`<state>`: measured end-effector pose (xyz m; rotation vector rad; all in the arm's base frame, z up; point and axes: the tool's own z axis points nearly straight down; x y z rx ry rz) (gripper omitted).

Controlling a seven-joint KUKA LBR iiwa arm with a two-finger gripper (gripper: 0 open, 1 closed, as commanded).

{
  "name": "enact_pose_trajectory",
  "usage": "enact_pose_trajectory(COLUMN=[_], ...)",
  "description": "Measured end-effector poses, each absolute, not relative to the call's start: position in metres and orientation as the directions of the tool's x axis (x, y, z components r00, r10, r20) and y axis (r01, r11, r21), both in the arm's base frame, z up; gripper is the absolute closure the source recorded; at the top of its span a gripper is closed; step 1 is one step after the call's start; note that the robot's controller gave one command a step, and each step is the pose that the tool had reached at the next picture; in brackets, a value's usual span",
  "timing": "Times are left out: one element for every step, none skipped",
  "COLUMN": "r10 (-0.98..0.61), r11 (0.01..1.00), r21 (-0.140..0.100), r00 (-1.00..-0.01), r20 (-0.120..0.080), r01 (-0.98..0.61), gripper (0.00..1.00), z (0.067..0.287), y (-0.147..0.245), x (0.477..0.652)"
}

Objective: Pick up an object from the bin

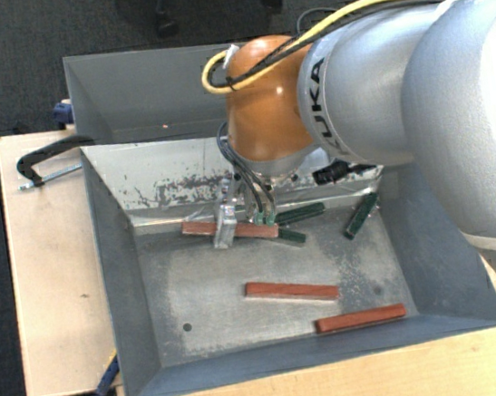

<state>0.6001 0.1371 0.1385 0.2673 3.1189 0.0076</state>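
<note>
1. My arm (414,78) enters from the right, with the wrist bent down near the back wall of the bin (118,284).
2. End effector (233,220) is low over the red stick (199,229) at the back of the floor, with green sticks (301,213) just beside it.
3. Apart or together: I cannot tell.

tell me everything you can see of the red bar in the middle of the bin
The middle bar is a long, thin, flat strip, brick red with a paler near edge, perhaps wood or plastic. It looks whole. It lies flat on the grey bin floor, its left end slightly farther back than its right. Only the floor touches it; the front bar lies apart, nearer the front wall.
</note>
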Motion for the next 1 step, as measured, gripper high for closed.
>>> enact_pose_trajectory(r10=[0.17], r11=[0.986], r21=[0.004], r00=[-0.986], r20=[-0.005], r01=[0.17], gripper=[1.0], z=[0.1414], y=[0.1381], x=[0.6013])
